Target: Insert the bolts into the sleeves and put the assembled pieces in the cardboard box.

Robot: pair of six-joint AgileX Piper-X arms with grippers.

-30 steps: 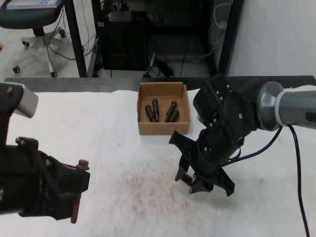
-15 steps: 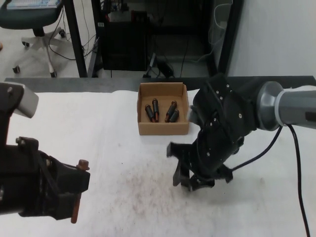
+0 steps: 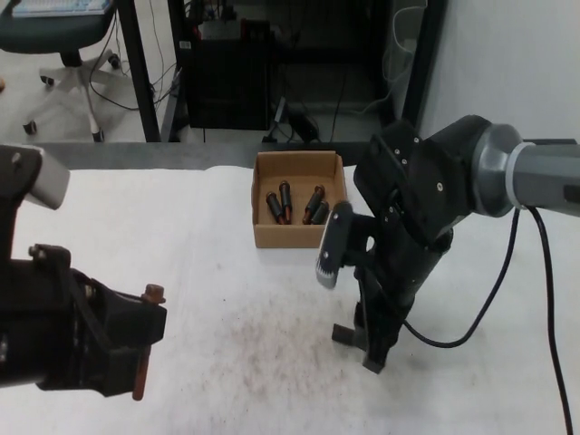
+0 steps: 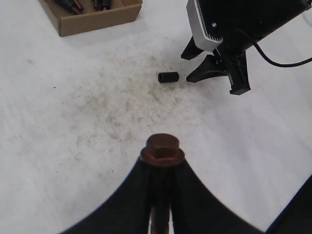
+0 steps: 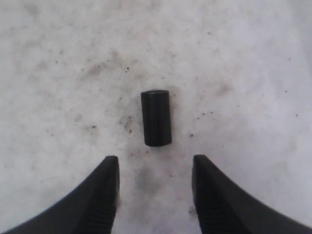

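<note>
Lying on its side on the white bench (image 3: 227,263), a short black sleeve (image 5: 156,118) sits just beyond the fingertips of the right gripper (image 5: 155,165). The gripper points down at the bench with its two fingers spread wider than the sleeve and nothing between them. The sleeve lines up with the gap, its length running the same way as the fingers, but it is not touching either one. A patch of brownish specks (image 3: 272,331) stains the bench around this spot.

The left gripper (image 4: 161,183) is at the near left of the bench, well apart from the sleeve. Its fingers are closed on a rust-brown bolt (image 4: 162,152). The six-sided head stands above the fingers and the shaft runs down between them.

The cardboard box (image 3: 299,237) stands open-topped toward the far middle of the bench, near the right arm. Inside lie what look like four assembled pieces (image 3: 285,199), dark sleeves with reddish bolt ends showing. They rest in two loose pairs on the box floor, though the overhead view is too distant to be sure of the count.
</note>
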